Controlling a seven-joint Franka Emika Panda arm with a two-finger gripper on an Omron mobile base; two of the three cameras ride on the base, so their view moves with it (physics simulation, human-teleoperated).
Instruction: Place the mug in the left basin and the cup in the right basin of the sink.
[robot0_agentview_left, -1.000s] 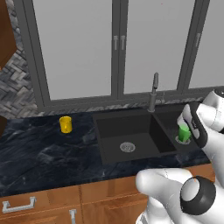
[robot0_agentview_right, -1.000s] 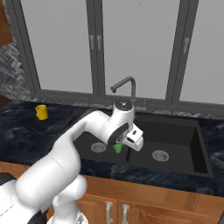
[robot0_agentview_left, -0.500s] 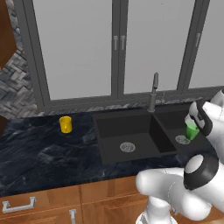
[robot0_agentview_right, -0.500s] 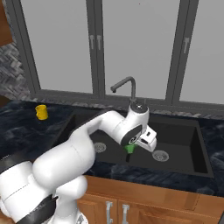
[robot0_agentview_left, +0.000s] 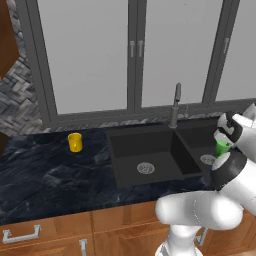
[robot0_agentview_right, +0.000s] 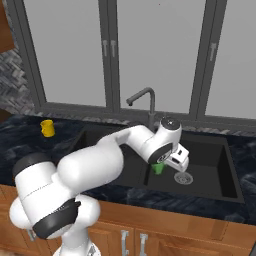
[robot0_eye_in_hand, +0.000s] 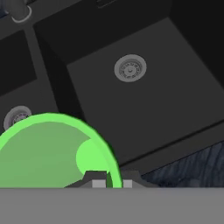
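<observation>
Holding cup (robot0_agentview_right: 158, 168) over right basin (robot0_agentview_right: 210, 172), claw (robot0_agentview_right: 161, 166) clamped

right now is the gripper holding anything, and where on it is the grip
Yes: the gripper holds the green cup by its rim, the fingertips pinching the wall at the lip, over the right basin of the sink.

1 mug (robot0_agentview_left: 75, 142), 1 cup (robot0_agentview_right: 158, 168), 2 basins: left basin (robot0_agentview_left: 150, 150), right basin (robot0_agentview_right: 210, 165), 1 faucet (robot0_agentview_right: 142, 100).

The green cup (robot0_agentview_right: 158, 168) hangs upright over the black sink (robot0_agentview_right: 210, 187), apparently above the right basin (robot0_eye_in_hand: 148, 105). The yellow mug (robot0_agentview_left: 75, 142) stands on the counter, well left of the left basin (robot0_agentview_left: 150, 150).
</observation>
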